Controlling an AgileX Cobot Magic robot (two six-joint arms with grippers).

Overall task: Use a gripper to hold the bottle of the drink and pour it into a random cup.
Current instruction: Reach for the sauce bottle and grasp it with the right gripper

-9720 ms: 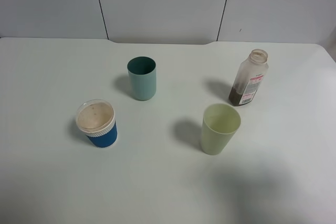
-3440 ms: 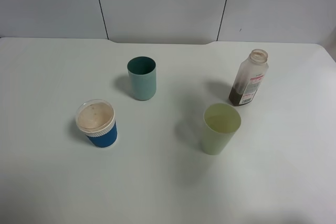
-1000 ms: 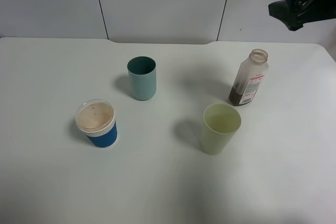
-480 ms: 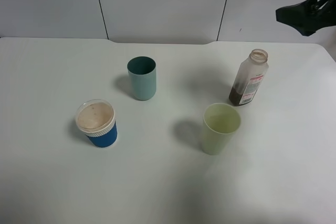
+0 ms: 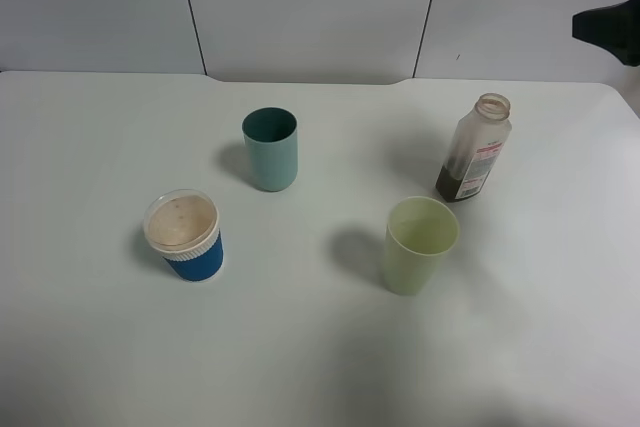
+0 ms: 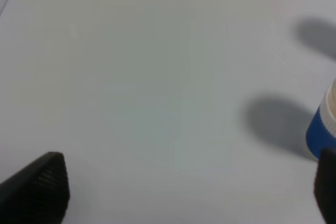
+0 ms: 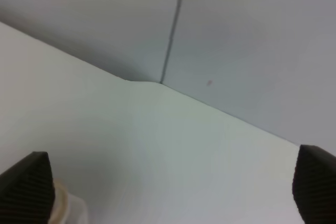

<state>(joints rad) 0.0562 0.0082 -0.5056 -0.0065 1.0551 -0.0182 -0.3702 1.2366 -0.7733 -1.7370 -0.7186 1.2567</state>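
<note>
Right gripper (image 5: 608, 29) drifts outward, now at 2 o'clock off the bottle (image 5: 474, 149), jaws wide and empty. Bottle unmoved on bench (image 5: 90, 347); grasp not begun, pour pending.

On the white bench (image 5: 100, 347) the teal cup (image 5: 270, 152) stands upright toward the back. The capless bottle (image 5: 474, 147) stands upright well to its right, with the brown drink (image 5: 458, 187) filling only its bottom. A yellow-green tumbler (image 5: 417, 247) stands near the bottle, in front of it. A lidded blue cup (image 5: 185, 237) stands at the front left. A black piece of the right arm (image 5: 610, 29) juts in at the upper right edge, apart from everything.
</note>
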